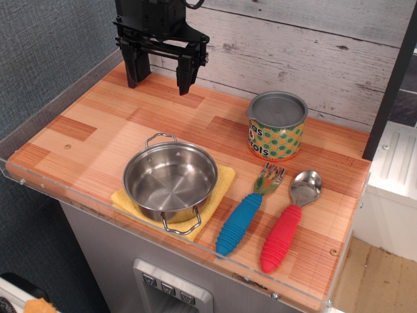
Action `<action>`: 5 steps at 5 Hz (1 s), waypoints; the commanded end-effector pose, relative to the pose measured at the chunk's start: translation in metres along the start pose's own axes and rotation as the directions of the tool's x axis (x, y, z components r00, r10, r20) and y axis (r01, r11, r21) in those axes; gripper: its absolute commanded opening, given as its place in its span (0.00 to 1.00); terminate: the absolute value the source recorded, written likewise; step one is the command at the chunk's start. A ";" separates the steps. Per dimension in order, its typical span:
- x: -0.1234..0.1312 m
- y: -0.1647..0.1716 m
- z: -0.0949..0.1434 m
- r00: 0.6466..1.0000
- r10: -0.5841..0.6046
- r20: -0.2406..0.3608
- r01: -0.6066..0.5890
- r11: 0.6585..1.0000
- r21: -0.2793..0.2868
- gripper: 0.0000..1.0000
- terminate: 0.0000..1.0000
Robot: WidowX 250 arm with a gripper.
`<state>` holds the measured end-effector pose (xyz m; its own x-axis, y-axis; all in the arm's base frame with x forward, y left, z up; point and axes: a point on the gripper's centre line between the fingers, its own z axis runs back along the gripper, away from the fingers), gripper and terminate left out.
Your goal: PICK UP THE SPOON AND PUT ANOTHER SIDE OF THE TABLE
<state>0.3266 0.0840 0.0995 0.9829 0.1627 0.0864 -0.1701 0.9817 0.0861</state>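
1. Fork (244,210), blue ribbed handle with a pronged metal head, is lying flat on the table (98,124), well apart from the gripper (161,73) and toward the opposite front corner.
2. Red-handled spoon (290,220) is lying just beside it, on the side away from the gripper.
3. Steel pan (171,179) is sitting on a yellow cloth (221,182), between gripper and fork.
4. Tin can (277,125) is standing behind the utensils.
5. Gripper is hanging with fingers spread wide, holding nothing.

- My arm above my gripper (158,68) is cut off by the top edge.
- Yellow cloth (221,186) mostly hidden under the pot (171,179).
- Can (277,126) lettering only partly readable.
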 end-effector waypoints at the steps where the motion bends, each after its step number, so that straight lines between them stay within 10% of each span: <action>1: 0.000 0.000 0.000 1.000 0.000 0.000 0.000 1.000 0.000 1.00 0.00; 5: -0.046 -0.076 0.006 0.985 -0.173 0.023 0.173 0.985 -0.005 1.00 0.00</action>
<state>0.2913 0.0008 0.0795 0.9993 -0.0085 0.0372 0.0050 0.9956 0.0937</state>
